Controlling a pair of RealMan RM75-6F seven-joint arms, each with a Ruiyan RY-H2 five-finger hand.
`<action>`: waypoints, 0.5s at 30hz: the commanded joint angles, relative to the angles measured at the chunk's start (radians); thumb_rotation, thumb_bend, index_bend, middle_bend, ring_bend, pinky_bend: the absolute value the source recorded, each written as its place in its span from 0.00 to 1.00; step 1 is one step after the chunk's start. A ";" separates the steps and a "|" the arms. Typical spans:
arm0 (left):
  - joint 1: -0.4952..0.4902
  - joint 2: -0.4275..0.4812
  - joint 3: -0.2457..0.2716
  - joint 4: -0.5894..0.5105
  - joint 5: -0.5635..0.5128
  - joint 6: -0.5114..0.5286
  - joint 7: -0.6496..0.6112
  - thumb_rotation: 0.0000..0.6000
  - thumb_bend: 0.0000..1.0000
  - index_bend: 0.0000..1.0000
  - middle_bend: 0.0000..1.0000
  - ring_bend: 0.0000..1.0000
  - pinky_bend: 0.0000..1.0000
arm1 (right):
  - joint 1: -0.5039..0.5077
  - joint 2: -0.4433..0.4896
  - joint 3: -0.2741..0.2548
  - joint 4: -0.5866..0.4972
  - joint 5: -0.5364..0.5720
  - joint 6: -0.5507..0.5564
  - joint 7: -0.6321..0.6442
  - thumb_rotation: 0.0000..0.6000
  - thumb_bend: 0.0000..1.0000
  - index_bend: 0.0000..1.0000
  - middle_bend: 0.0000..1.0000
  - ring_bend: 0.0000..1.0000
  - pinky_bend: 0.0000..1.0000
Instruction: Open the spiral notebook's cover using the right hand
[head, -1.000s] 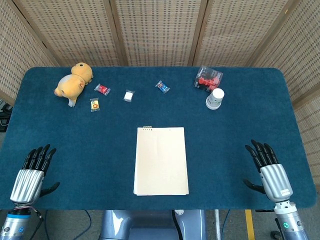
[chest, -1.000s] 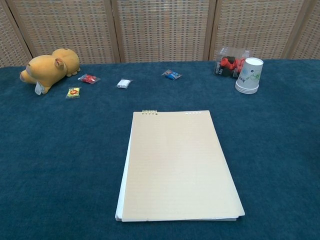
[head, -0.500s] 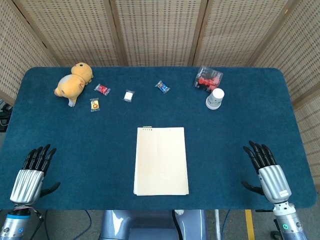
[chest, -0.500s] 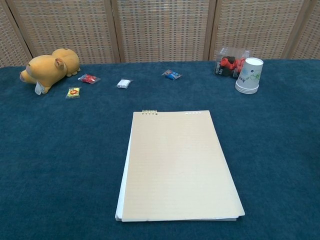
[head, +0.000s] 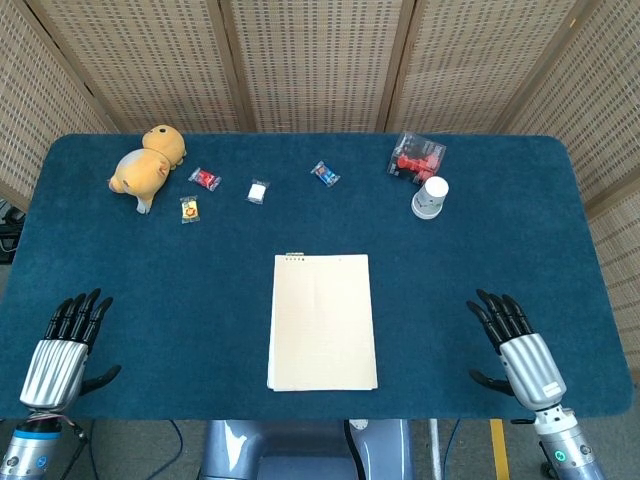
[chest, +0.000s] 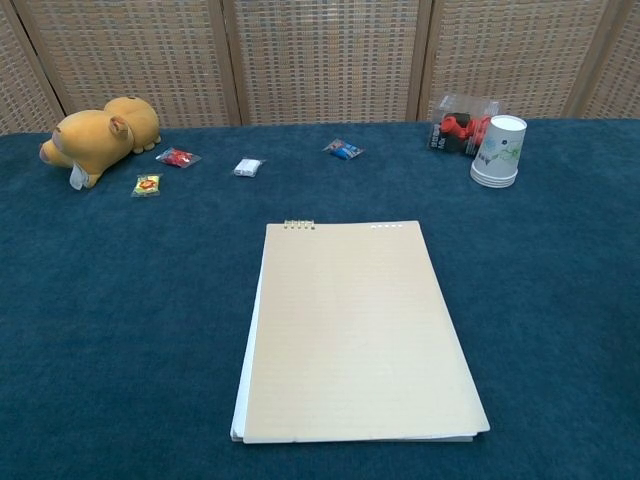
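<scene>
The spiral notebook (head: 322, 321) lies shut and flat in the middle of the blue table, its tan cover (chest: 354, 328) up and its binding at the far edge. My right hand (head: 518, 345) hovers at the table's near right, open, fingers spread, well to the right of the notebook and apart from it. My left hand (head: 66, 343) is open too, at the near left corner, holding nothing. Neither hand shows in the chest view.
Along the far side stand a yellow plush toy (head: 146, 167), three small wrapped sweets (head: 204, 179), a blue sweet (head: 324, 173), a clear pack with red pieces (head: 417, 157) and a stack of white paper cups (head: 430, 197). Blue cloth covers the table (head: 180, 290).
My right hand has drifted left and a little nearer, toward the notebook. The left hand and the notebook are where they were.
</scene>
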 joint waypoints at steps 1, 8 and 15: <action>0.000 -0.001 0.001 0.000 0.004 0.002 0.003 1.00 0.00 0.00 0.00 0.00 0.05 | 0.014 -0.018 -0.014 0.001 -0.022 -0.024 -0.013 1.00 0.06 0.00 0.00 0.00 0.00; 0.001 -0.007 0.000 0.003 0.005 0.003 0.008 1.00 0.00 0.00 0.00 0.00 0.05 | 0.066 -0.080 -0.030 -0.026 -0.076 -0.090 -0.026 1.00 0.06 0.00 0.00 0.00 0.00; -0.001 -0.009 -0.003 0.013 0.001 -0.002 -0.001 1.00 0.00 0.00 0.00 0.00 0.05 | 0.103 -0.141 -0.025 -0.063 -0.068 -0.159 -0.060 1.00 0.16 0.00 0.00 0.00 0.00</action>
